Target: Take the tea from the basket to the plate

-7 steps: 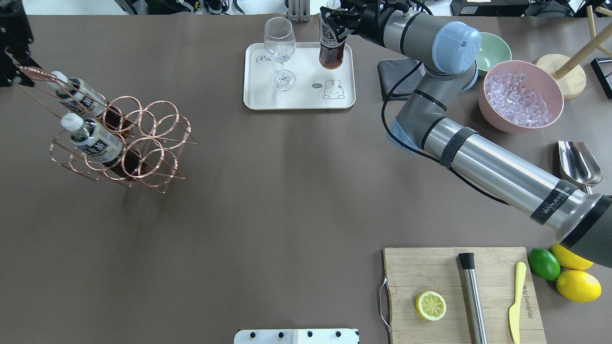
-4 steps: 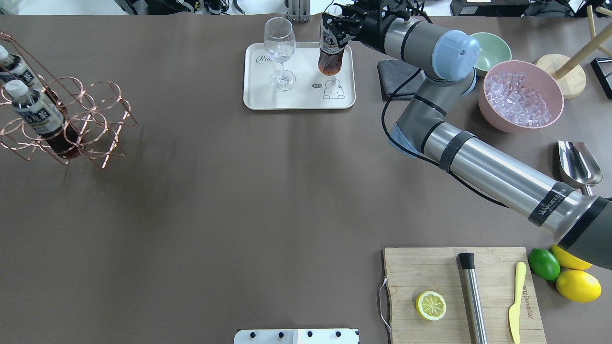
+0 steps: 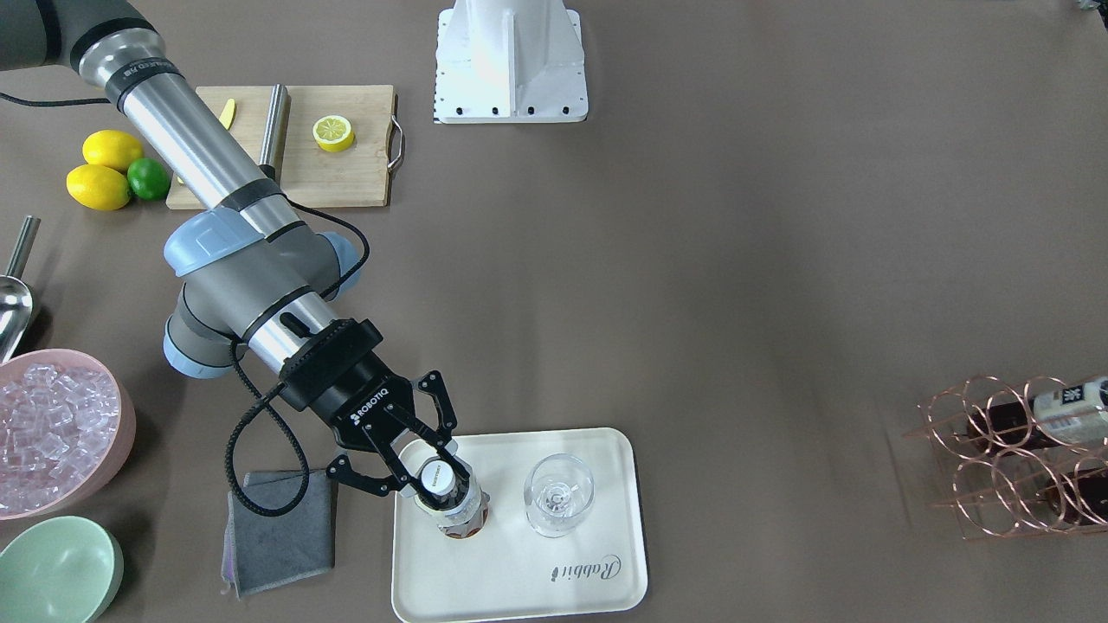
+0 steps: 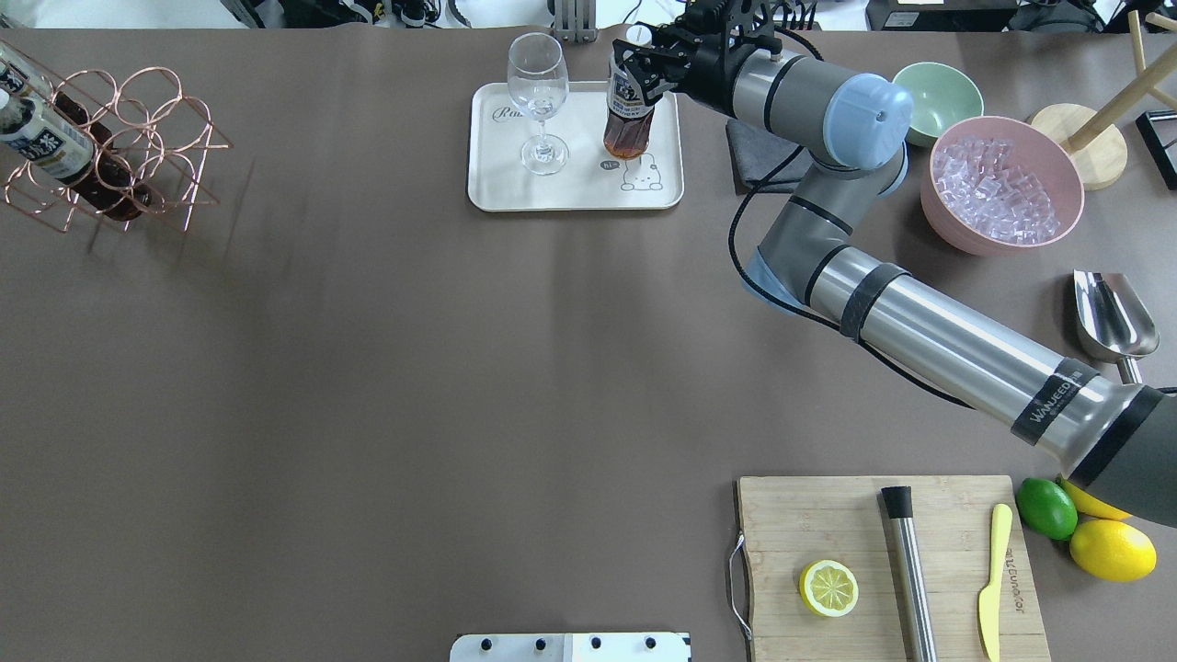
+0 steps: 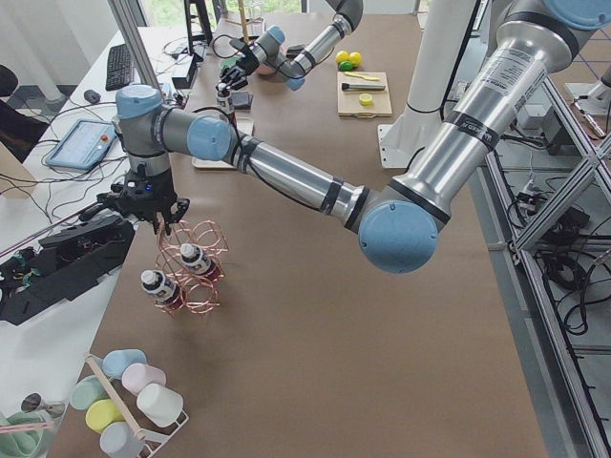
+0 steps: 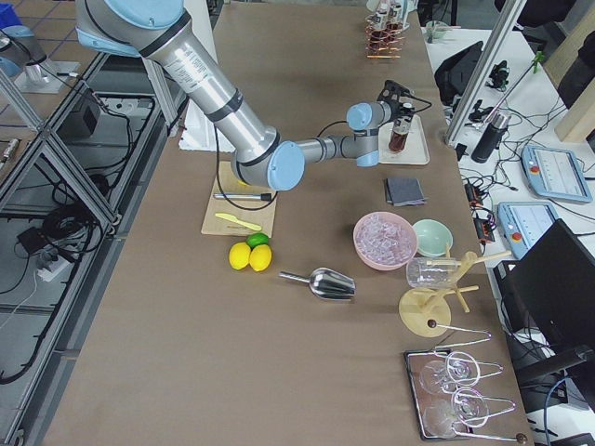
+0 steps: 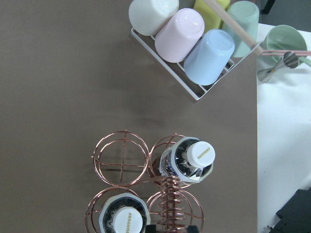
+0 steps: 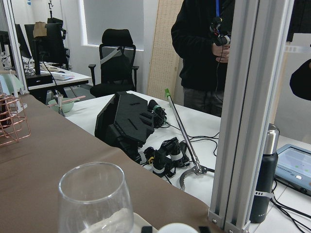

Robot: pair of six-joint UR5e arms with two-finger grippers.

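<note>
A tea bottle (image 4: 628,115) stands slightly tilted on the cream plate (image 4: 570,188), beside a stemmed glass (image 4: 540,101). My right gripper (image 4: 633,75) is shut on its neck. From the front, the fingers flank the cap of the bottle (image 3: 446,493) over the plate (image 3: 519,588). The rose-gold basket (image 4: 138,119) sits at the far left with two more bottles (image 4: 41,147). In the left wrist view its coiled handle (image 7: 170,199) runs into my left gripper (image 7: 170,229), which is shut on it. The left view shows this gripper (image 5: 143,205) above the basket (image 5: 196,286).
A grey cloth (image 4: 763,152), a green bowl (image 4: 942,97) and a pink bowl of ice (image 4: 1002,184) lie right of the plate. A metal scoop (image 4: 1113,317), a cutting board (image 4: 883,570) and lemons are near right. A cup rack (image 7: 194,43) stands beyond the basket.
The basket has moved left and toward the table's far left corner with my left gripper. My right gripper has shifted the bottle slightly left and lower onto the plate.
</note>
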